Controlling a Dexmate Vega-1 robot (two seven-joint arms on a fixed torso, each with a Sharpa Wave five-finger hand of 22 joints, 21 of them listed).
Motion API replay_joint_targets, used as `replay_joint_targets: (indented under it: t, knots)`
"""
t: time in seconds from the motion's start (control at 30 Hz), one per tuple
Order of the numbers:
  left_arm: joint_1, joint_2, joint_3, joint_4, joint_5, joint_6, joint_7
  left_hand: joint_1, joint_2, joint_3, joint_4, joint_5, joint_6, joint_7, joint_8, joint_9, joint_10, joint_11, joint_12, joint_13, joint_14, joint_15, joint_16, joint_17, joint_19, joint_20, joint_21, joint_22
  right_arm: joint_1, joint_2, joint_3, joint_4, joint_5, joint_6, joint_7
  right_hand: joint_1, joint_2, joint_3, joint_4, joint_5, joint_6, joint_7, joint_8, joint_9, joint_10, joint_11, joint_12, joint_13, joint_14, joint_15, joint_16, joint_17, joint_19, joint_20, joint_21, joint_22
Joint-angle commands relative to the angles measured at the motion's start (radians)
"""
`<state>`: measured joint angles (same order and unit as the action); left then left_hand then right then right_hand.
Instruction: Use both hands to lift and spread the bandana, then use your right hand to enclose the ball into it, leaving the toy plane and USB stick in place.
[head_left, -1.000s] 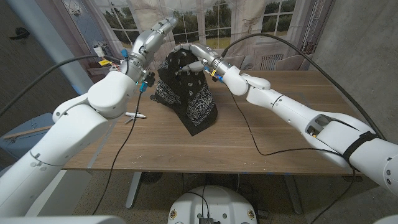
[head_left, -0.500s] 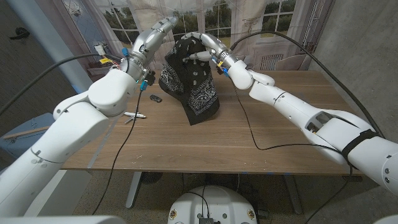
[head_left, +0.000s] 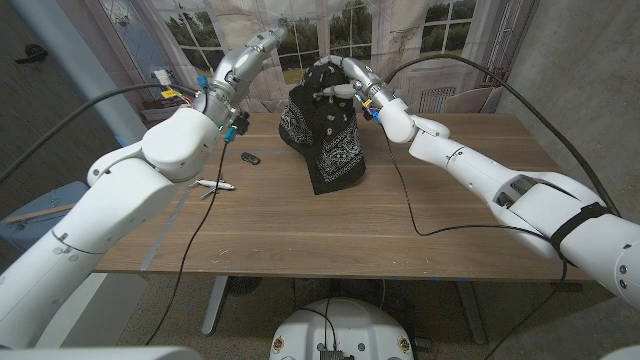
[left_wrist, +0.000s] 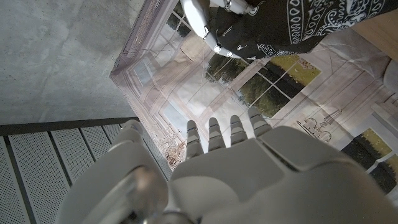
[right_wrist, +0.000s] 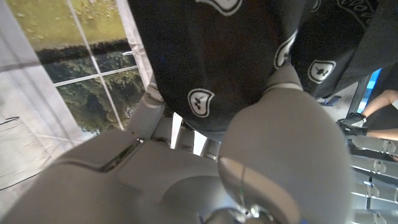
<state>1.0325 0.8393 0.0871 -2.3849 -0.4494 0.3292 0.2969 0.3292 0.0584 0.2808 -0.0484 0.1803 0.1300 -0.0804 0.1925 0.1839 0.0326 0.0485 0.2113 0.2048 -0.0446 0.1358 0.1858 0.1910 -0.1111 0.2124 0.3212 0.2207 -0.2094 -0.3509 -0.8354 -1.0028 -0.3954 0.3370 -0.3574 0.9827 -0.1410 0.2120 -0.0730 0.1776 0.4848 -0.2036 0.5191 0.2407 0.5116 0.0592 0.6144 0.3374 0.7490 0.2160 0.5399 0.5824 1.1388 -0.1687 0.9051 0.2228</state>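
The left hand (head_left: 262, 44) is raised above the far side of the bench (head_left: 420, 210), fingers stretched out straight and holding nothing. Well below it and nearer the robot, the toy plane (head_left: 215, 185) lies on the wood, with the USB stick (head_left: 250, 158) just beyond the plane. To that hand's right, apart from it, the black bandana (head_left: 325, 135) hangs in a bunched drape, its lower end touching the bench. The right hand (head_left: 335, 80) grips the bandana's top, fingers closed into the cloth; the right wrist view shows the patterned fabric draped directly over its fingers (right_wrist: 283, 81).
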Motion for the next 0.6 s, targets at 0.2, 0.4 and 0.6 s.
replay_joint_targets:
  t: [0.2,0.4,0.6]
  knots:
    - [-0.059,0.001,0.05,0.055,-0.021,-0.043,-0.038,-0.009,0.0,0.005,-0.006,0.002,-0.002,0.002,0.0,0.003,-0.007,0.0,0.004,0.003,-0.01,0.004,0.007,0.002,-0.009,0.003,-0.003,0.003,-0.012,-0.13,-0.065,-0.089,-0.144,-0.097,0.029,0.366,0.278,0.19,-0.11,0.001,0.361,0.178,0.013,0.001,0.255,-0.05,0.004,0.053,0.319,-0.446,-0.033,0.019,-0.089,-0.055,0.03,0.008]
    - [-0.077,0.003,0.067,0.062,-0.026,-0.043,-0.042,-0.01,0.0,0.006,-0.007,0.002,0.0,0.003,0.001,0.003,-0.007,0.0,0.004,0.003,-0.011,0.004,0.007,0.002,-0.009,0.003,-0.004,0.003,-0.024,-0.141,-0.051,-0.077,-0.127,-0.114,0.043,0.387,0.273,0.194,-0.11,0.002,0.368,0.183,0.014,0.001,0.246,-0.054,0.002,0.057,0.312,-0.447,-0.043,0.024,-0.096,-0.055,0.04,0.01]
    - [-0.099,0.001,0.084,0.067,-0.022,-0.039,-0.038,-0.011,0.0,0.006,-0.008,0.002,0.0,0.004,0.001,0.003,-0.008,0.0,0.004,0.003,-0.011,0.003,0.008,0.002,-0.01,0.003,-0.004,0.003,-0.045,-0.154,-0.015,-0.079,-0.067,-0.06,0.034,0.395,0.275,0.194,-0.102,0.001,0.37,0.182,0.013,0.0,0.251,-0.056,0.004,0.06,0.319,-0.445,-0.046,0.031,-0.104,-0.053,0.051,0.012]
